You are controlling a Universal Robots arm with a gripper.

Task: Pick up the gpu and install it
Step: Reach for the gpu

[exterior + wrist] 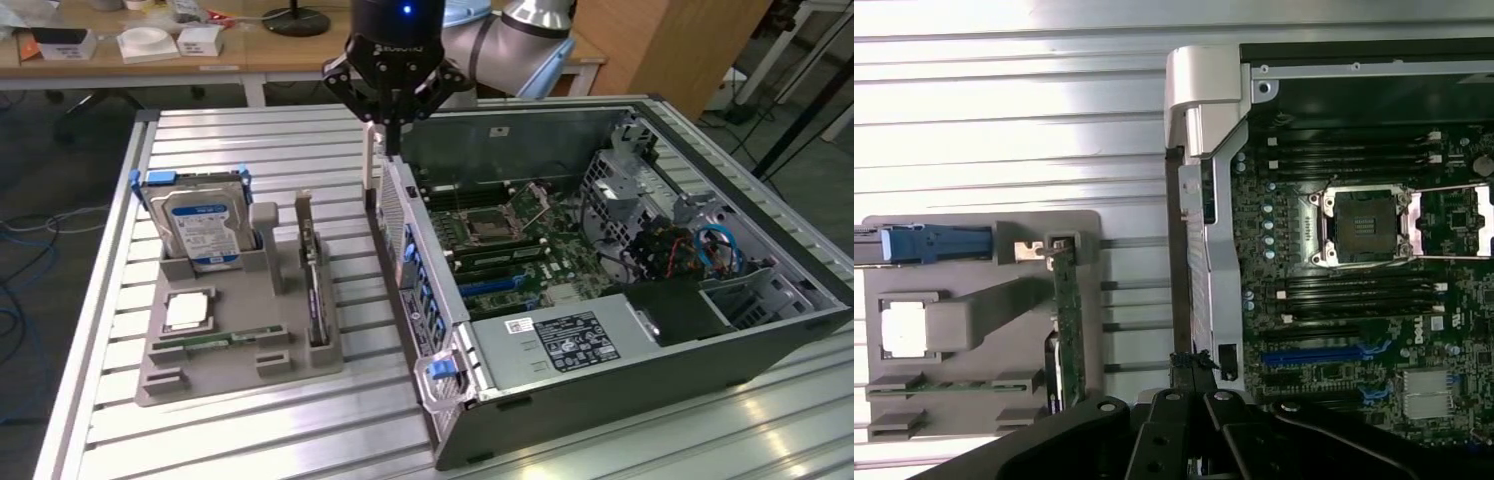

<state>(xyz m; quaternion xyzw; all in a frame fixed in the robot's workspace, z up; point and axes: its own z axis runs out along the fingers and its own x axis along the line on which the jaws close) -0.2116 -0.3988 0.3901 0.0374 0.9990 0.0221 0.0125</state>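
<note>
The gripper (391, 125) hangs over the open computer case (601, 400), just above the wall that faces the gray holder (227, 375). Its fingers are pressed together, tip against tip (the wrist view shows the same dark fingers (1189, 385) meeting over that wall). The gpu (316, 300) is not in the grip. It stands upright on its long edge in a slot of the holder, between the hard drive (200, 228) and the case, apart from the gripper. Inside the case the motherboard (521, 240) lies uncovered. Holder and case both rest on the ribbed metal table (200, 135).
</note>
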